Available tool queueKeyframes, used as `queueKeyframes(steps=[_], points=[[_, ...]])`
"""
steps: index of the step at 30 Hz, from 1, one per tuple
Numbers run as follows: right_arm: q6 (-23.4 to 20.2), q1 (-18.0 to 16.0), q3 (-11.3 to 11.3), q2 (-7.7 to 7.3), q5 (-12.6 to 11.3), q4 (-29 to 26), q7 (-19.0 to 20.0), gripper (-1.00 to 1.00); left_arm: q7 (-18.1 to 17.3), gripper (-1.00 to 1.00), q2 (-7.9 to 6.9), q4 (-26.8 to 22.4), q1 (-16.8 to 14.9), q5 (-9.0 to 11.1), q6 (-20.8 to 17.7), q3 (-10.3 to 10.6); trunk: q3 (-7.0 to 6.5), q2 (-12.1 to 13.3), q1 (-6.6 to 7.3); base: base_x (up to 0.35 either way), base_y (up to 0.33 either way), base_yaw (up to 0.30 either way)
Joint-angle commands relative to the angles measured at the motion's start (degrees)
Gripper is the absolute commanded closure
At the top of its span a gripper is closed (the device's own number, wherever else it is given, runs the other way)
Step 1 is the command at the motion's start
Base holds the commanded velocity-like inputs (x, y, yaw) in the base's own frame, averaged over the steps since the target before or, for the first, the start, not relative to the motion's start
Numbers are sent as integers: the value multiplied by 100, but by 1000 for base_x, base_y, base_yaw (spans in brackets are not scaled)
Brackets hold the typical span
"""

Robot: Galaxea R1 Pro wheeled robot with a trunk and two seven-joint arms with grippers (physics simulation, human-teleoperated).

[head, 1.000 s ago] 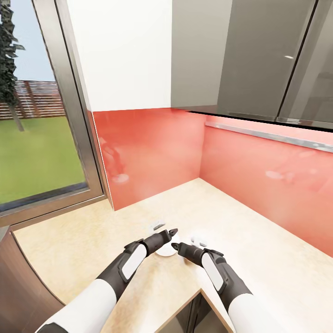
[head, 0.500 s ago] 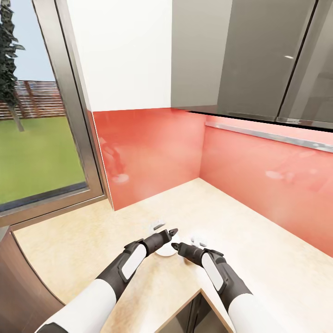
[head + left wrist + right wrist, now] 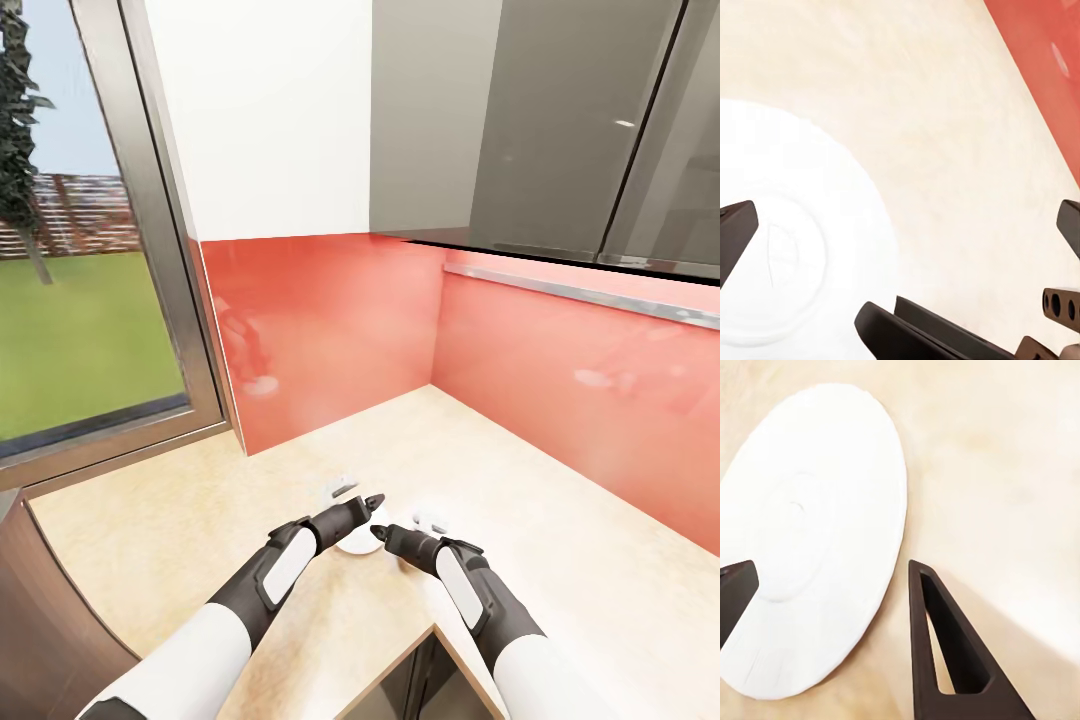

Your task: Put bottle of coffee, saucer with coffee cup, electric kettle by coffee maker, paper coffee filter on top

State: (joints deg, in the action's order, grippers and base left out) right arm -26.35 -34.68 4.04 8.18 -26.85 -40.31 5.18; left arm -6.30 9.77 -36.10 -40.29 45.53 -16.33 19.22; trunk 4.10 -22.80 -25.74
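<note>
I have both grippers low over the countertop [image 3: 560, 520], close to its front edge where the inner corner cuts in, because the saucer [image 3: 355, 543] lies there and needs lifting toward the coffee station. My left gripper [image 3: 374, 499] hangs over the saucer with its fingers spread, nothing between them. My right gripper [image 3: 378, 532] also stands parted and empty, one finger [image 3: 945, 652] just beside the saucer's rim and the other on the far side, so I judge I am straddling the edge to pinch it. The saucer lies flat on the counter, face up; being round, it has no long axis. A small white thing [image 3: 432, 522] sits just past my right wrist; I cannot tell what it is.
</note>
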Motion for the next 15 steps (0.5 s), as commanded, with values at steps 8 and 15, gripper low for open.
queueKeyframes(steps=[8, 15], points=[[-28, -3, 0, 0, 5, -3, 1, -100, -10, -100, -2, -2, -5, 35, -27, 3, 13, -12, -4, 0, 0, 0], [-28, -3, 0, 0, 5, -3, 1, -100, -12, -100, -19, -2, -5, 35, -20, -6, 13, -12, -4, 0, 0, 0]])
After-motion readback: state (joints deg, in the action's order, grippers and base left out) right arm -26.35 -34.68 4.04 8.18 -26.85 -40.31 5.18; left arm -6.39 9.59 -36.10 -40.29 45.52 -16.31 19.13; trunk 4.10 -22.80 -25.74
